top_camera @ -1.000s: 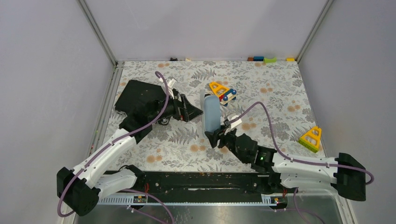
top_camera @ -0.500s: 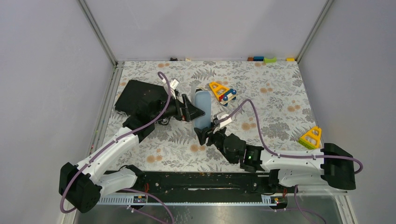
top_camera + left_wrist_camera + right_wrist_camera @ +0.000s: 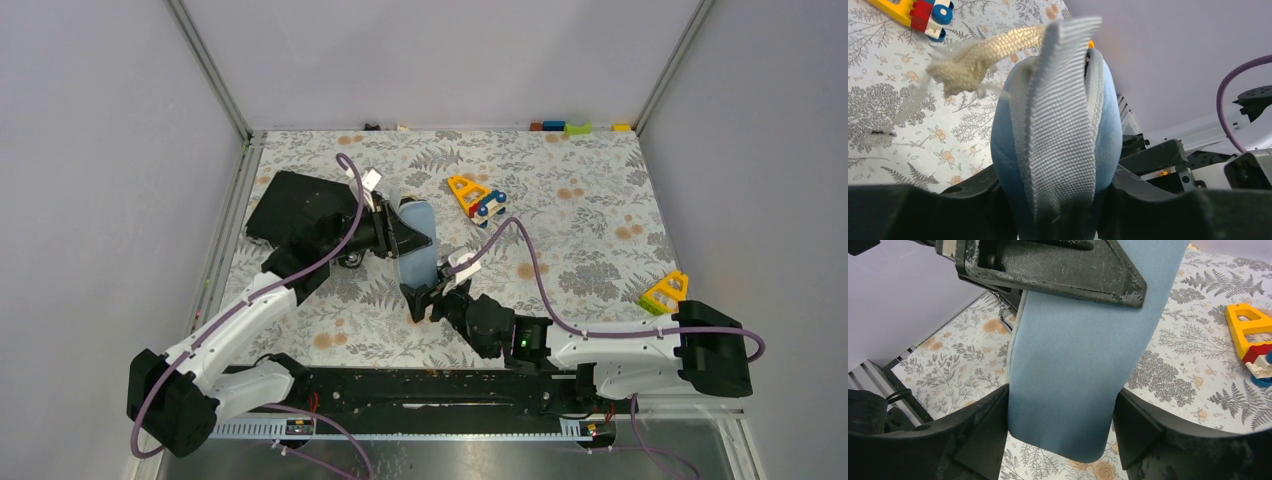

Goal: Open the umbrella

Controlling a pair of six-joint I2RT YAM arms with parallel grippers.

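Over the table (image 3: 600, 200), left gripper (image 3: 418, 238) and right gripper (image 3: 418, 300) clamp opposite ends of the blue sleeve (image 3: 420, 268)

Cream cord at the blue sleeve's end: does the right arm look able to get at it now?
Probably not: the right fingers grip the blue sleeve at its other end, and the left fingers hold the end beside the cream cord.

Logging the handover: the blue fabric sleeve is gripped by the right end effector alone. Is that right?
Not alone. The left wrist view shows the left end effector gripping the blue fabric sleeve too, a finger on each side. The right end effector does hold its other end.
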